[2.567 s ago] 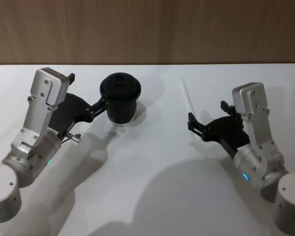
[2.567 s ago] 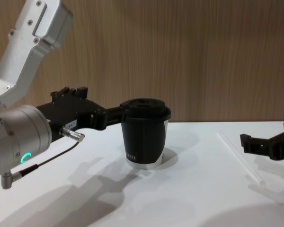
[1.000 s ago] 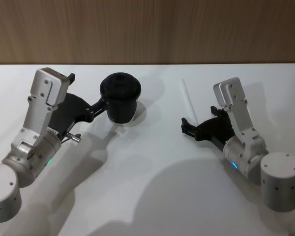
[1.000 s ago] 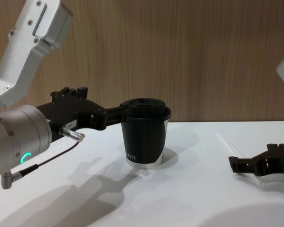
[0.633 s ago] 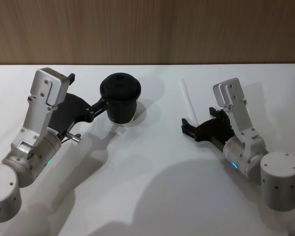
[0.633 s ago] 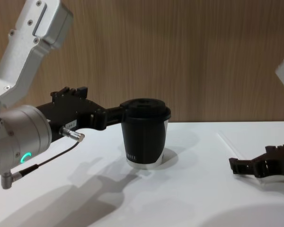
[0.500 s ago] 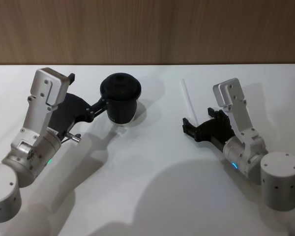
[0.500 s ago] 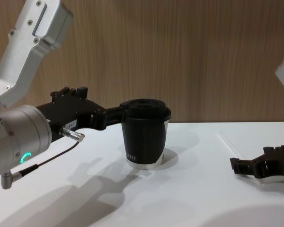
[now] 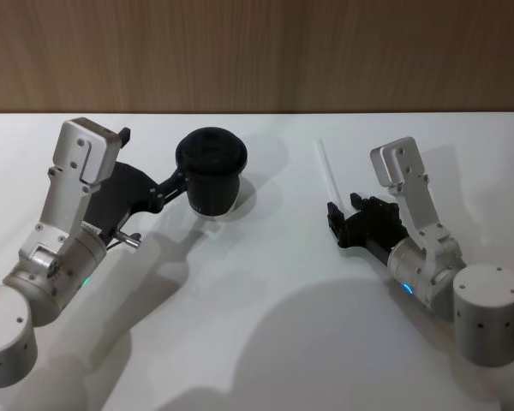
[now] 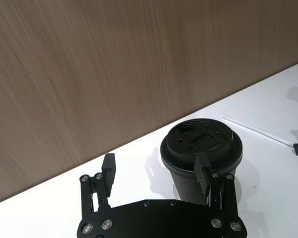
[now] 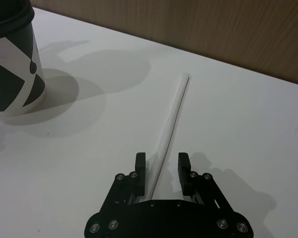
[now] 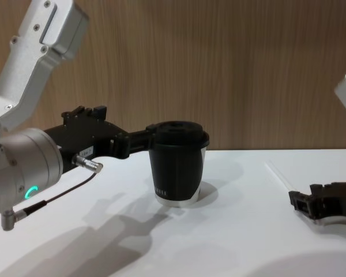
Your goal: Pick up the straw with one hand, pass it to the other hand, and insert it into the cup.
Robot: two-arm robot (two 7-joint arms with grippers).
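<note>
Right end effector [image 11: 162, 159], fingers apart, straddles the unlifted straw [image 11: 178, 106], right of the cup [image 9: 211, 167]. Left end effector [image 10: 155, 166], fingers apart, beside cup; handover, insertion pending.

You're working over a plain white desk [image 9: 265, 257], matte and smooth, with no markings on it. At its 12 o'clock edge it meets a brown wood-panel wall [image 9: 257, 51] with a fine streaked grain. In the head view the wall runs as a band along the far side, and in the chest view it rises as the whole backdrop. Soft grey shadows [image 9: 325, 334] lie on the desk: you'll see the broadest at 6 o'clock, a long one towards 8 o'clock, and fainter patches near the far edge at 12 and 2 o'clock.
</note>
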